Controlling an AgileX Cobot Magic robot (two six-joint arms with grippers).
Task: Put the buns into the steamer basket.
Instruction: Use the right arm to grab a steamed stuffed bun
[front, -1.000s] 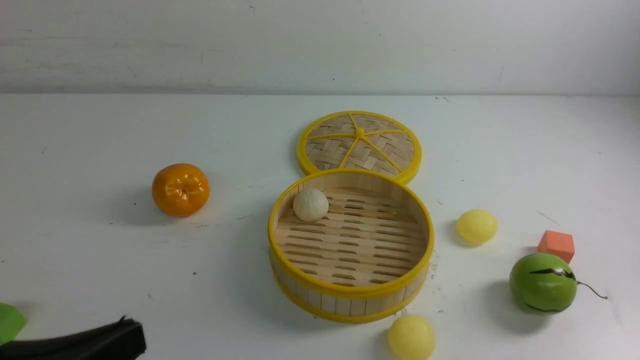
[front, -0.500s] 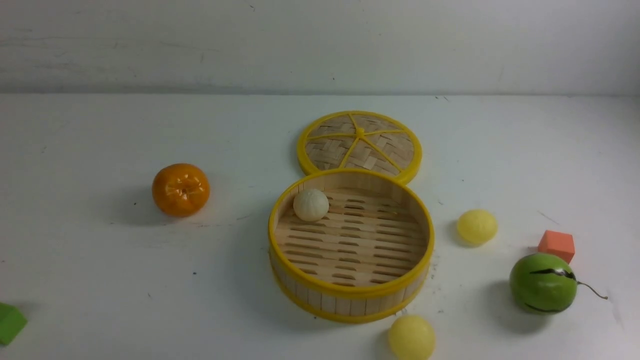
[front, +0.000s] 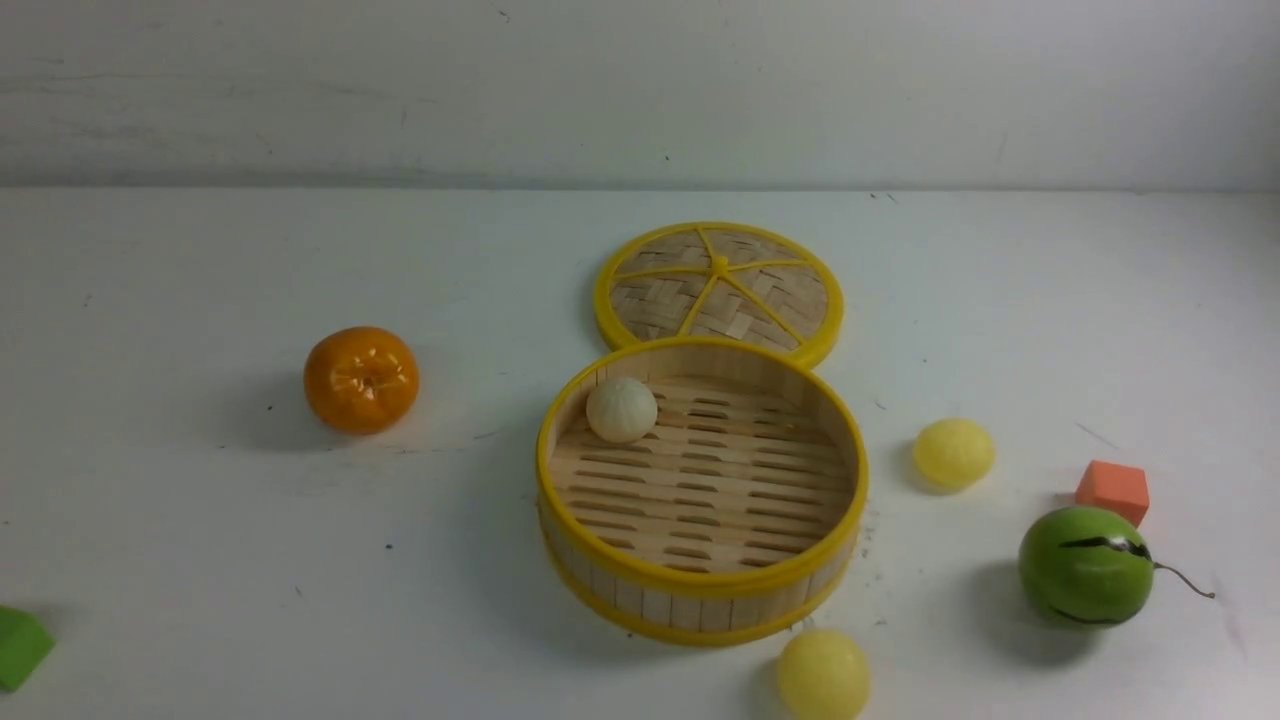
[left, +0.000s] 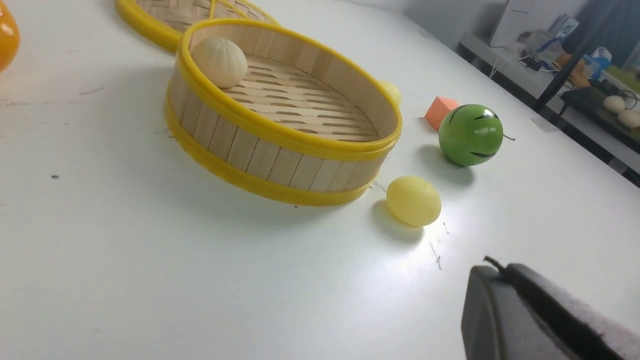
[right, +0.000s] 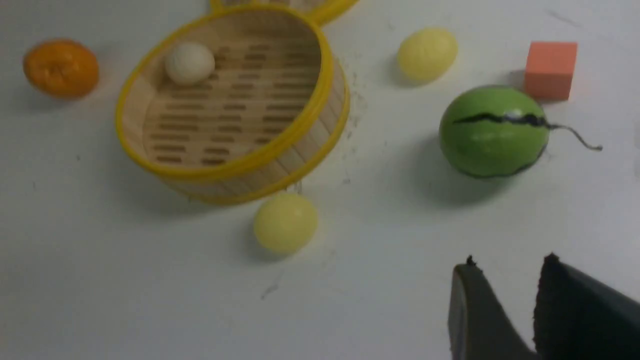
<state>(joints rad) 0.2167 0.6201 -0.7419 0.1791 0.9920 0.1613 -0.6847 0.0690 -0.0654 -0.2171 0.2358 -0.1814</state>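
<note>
White counter under a plain pale wall, softly lit

In the front view, the matte white counter (front: 200, 250) fills the lower three quarters of the frame, flecked with small dark specks and faint scuffs. The grey-white wall (front: 640, 90) runs across the top, lightly smudged, and meets the counter in a straight, shadowed seam. In the upper right of the left wrist view, past the counter's edge, a low cluttered shelf (left: 580, 117), a white box (left: 515, 20) and a dark slanted pole (left: 565, 65) show, blurred.
</note>
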